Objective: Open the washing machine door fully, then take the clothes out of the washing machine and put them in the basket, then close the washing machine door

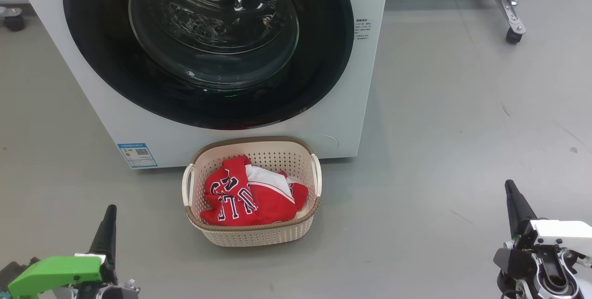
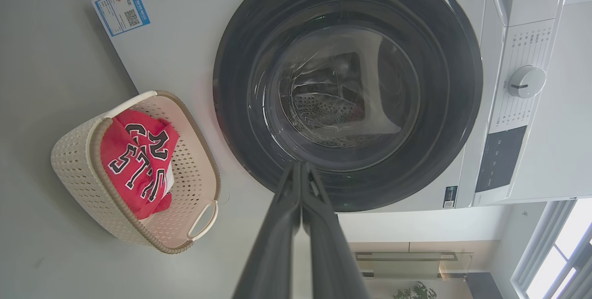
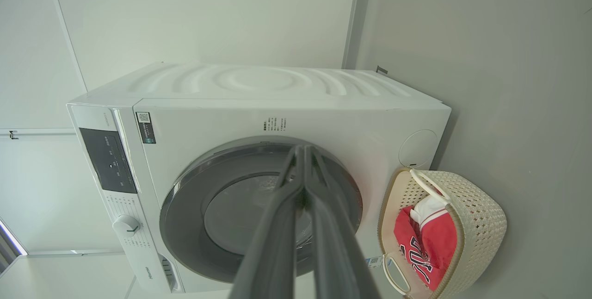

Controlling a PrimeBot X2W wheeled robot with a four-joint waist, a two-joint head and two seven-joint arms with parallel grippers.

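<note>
The white washing machine point(image 1: 351, 104) fills the top of the head view, its black-rimmed glass door point(image 1: 208, 44) shut flat against the front; the steel drum shows through the glass. The cream basket point(image 1: 252, 236) sits on the floor just in front of it, with red clothes point(image 1: 252, 195) bunched inside. My left gripper point(image 1: 110, 210) is shut and holds nothing at the lower left, well short of the basket. My right gripper point(image 1: 509, 185) is shut and holds nothing at the lower right. In the left wrist view the washing machine door point(image 2: 347, 90), basket point(image 2: 78, 160) and clothes point(image 2: 136, 160) lie ahead of the left gripper point(image 2: 300, 165). The right wrist view shows the washing machine point(image 3: 259, 114), basket point(image 3: 476, 211) and right gripper point(image 3: 303, 148).
Grey floor point(image 1: 462, 127) spreads wide on both sides of the basket. A castor wheel of a metal frame point(image 1: 513, 35) stands at the back right, another wheel point(image 1: 14, 19) at the far left. The machine's control knob point(image 2: 525, 81) sits beside the door.
</note>
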